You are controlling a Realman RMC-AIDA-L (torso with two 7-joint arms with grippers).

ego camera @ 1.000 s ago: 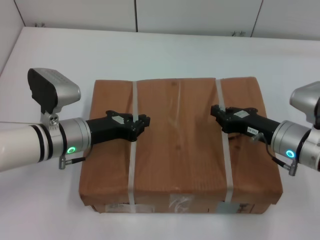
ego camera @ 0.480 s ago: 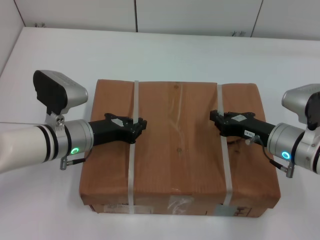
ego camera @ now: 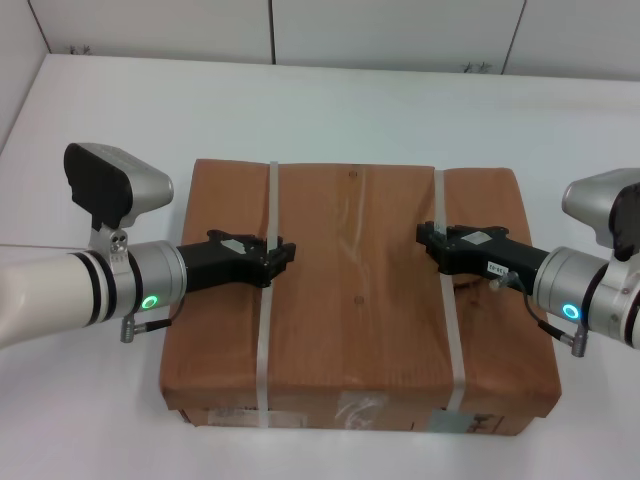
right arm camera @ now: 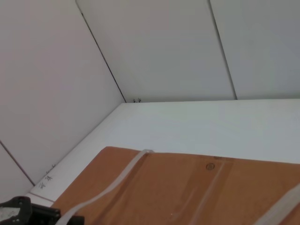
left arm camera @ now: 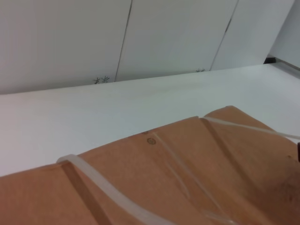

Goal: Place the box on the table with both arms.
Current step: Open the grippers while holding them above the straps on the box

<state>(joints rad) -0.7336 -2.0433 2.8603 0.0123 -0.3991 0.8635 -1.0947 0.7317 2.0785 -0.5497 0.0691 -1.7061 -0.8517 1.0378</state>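
The brown paper-wrapped box (ego camera: 355, 290) lies flat on the white table (ego camera: 330, 100), its taped and labelled side towards me. Two whitish straps run across its top. My left gripper (ego camera: 284, 252) is over the box's left half, shut on the left strap (ego camera: 266, 340), which rises a little at the fingers. My right gripper (ego camera: 426, 238) is over the right half, shut on the right strap (ego camera: 452, 340), also pulled up slightly. The left wrist view shows the box top (left arm camera: 187, 178) with a strap (left arm camera: 103, 185) lifted off it. The right wrist view shows the box (right arm camera: 187, 187) and my left gripper (right arm camera: 23, 211) far off.
White wall panels (ego camera: 390, 30) stand along the table's far edge, and another wall (ego camera: 15, 60) along its left side. Bare tabletop lies beyond the box and to both sides of it.
The box has sunk slightly and its top, bowed upward before, now lies flatter. Both grippers have come down with it, still on the straps.
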